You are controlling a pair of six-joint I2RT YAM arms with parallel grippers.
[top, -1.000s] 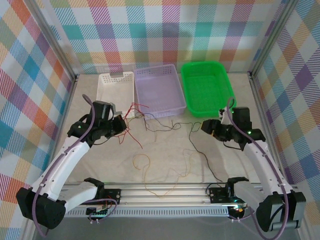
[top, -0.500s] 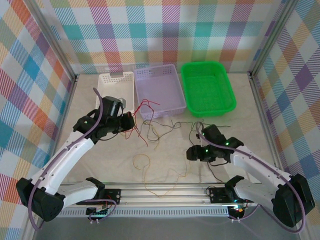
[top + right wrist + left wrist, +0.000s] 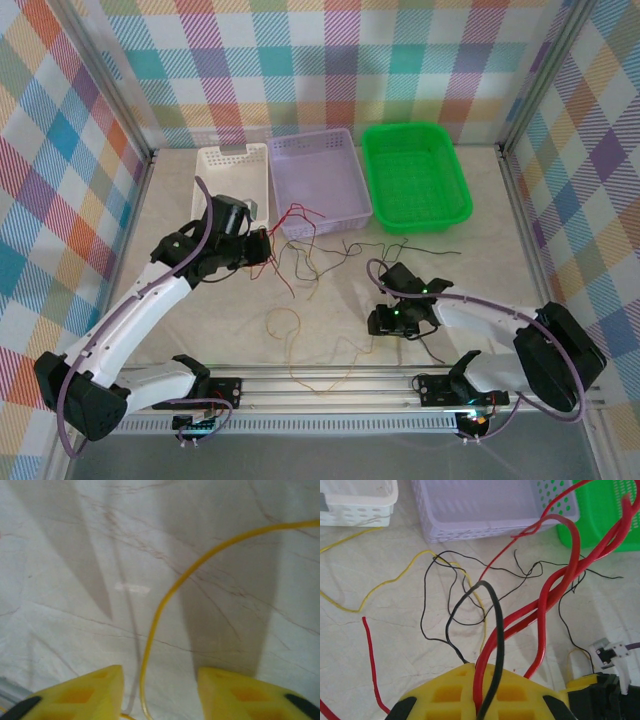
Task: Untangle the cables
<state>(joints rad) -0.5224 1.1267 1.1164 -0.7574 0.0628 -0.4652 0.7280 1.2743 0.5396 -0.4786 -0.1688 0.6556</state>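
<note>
Seen from above, a pale marbled tabletop [image 3: 230, 325] has a lilac basket [image 3: 318, 180] at its far edge, used here as the reference point. The cables [image 3: 305, 258] are thin red, yellow and black wires. They lie in a loose knot just in front of the basket and trail toward the near edge.

The left claw [image 3: 262, 246] hovers just in front of the basket's left corner. It is pinched tight on the red cable [image 3: 555, 580] and a black cable [image 3: 492, 630], both lifted so their loops arch up toward the basket's rim.

The right claw [image 3: 378, 322] sits low, well in front of the basket's right corner. Its jaws stand apart, with a yellow cable [image 3: 165, 600] running up between the two fingers (nothing is gripped there yet).

The step in hand appears to be taking the yellow strand while the left side lifts the red one clear. To do it well, the right claw would close squarely on the yellow strand alone, low against the tabletop. It would then draw slowly away from the basket. The black wire caught with the red could tighten the knot rather than free it.
</note>
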